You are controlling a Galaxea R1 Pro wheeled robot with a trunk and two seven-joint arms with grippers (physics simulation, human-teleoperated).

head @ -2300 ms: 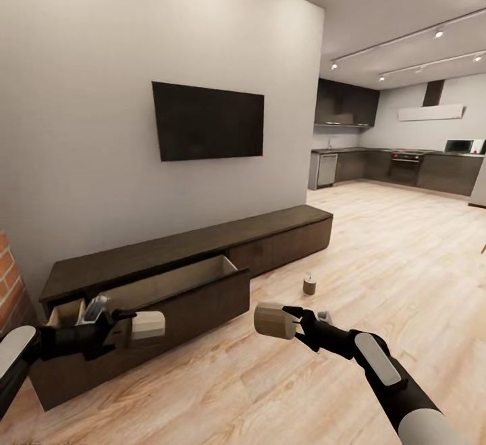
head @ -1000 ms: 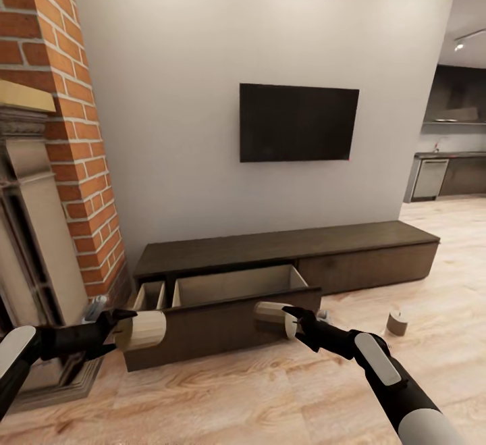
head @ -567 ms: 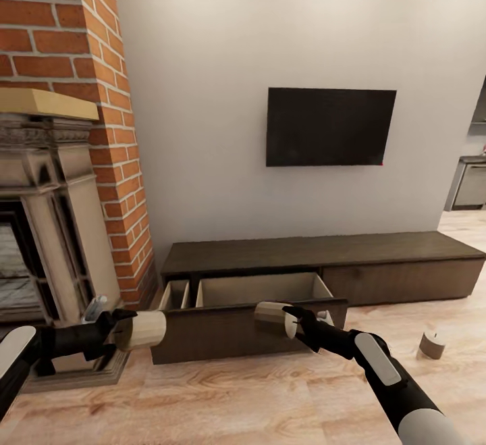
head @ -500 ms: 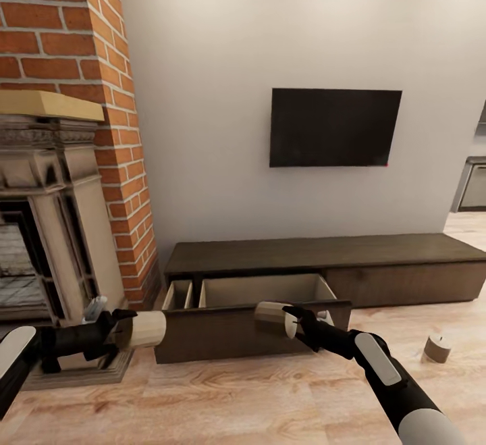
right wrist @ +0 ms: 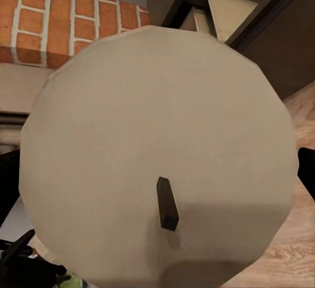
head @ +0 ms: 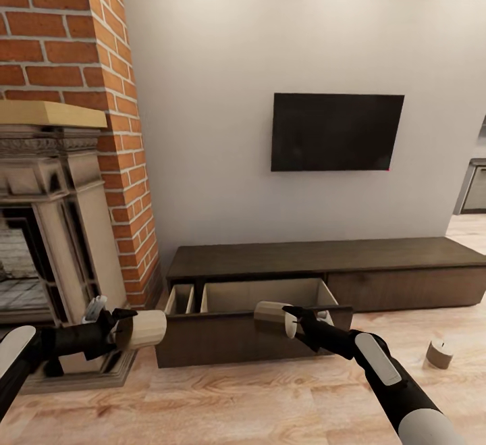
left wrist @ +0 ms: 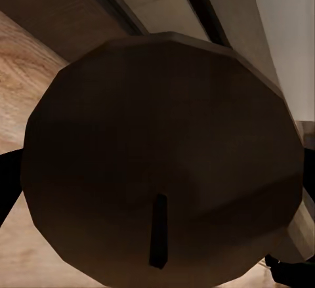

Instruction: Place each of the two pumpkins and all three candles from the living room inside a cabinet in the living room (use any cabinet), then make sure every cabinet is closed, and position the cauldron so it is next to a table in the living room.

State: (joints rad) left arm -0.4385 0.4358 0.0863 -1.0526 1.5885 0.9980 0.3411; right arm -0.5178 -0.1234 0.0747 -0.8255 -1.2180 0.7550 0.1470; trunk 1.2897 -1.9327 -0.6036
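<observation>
Left gripper [head: 121,329] clenched on a candle [head: 140,329], right gripper [head: 297,321] on another [head: 273,318], before open cabinet [head: 270,296] drawer; third candle [head: 439,354] on floor [head: 270,398], right.

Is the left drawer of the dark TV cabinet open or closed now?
Open. In the head view the drawer of the cabinet is pulled out toward the robot, and its pale wood interior shows behind the dark front panel.

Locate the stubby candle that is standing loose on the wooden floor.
In the head view, the loose candle stands on the pale wood floor at far right, just outside the right arm, in front of the closed right end of the long dark-brown cabinet.
</observation>
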